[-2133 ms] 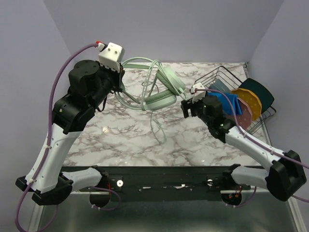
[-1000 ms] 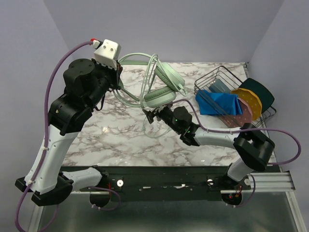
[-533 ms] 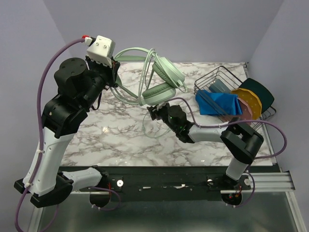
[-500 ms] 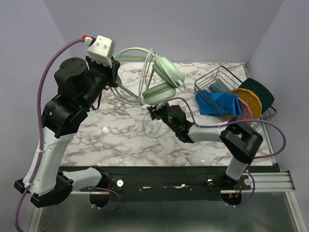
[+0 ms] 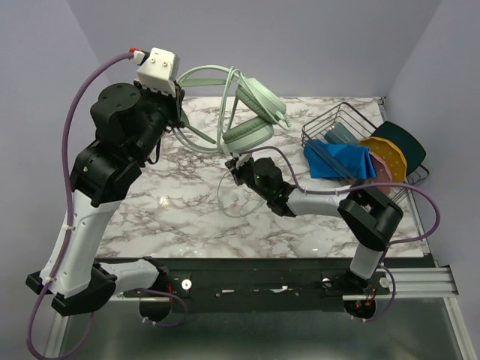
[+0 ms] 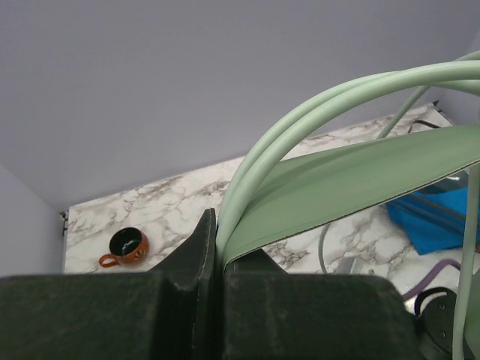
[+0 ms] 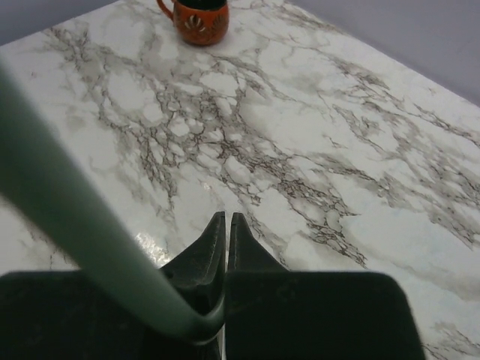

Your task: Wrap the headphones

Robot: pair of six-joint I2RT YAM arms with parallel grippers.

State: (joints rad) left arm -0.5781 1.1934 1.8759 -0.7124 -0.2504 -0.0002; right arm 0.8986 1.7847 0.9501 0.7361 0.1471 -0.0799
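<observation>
The left gripper (image 5: 181,120) clamps the headphones (image 5: 255,112) by the headband, high above the table (image 5: 172,214) at twelve o'clock. The right gripper (image 5: 235,166), closed on the cable (image 7: 71,214), should lead it around the cups with light tension.

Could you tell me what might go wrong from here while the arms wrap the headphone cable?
1. The left pincer holds the pale mint-green over-ear headphones in the air by the slim headband alone; a tug on the cord could twist them loose.
2. The right pincer is shut on the thin pale-green cable, which seems to sit low near the base of the fingers, so it may slip out when pulled.
</observation>
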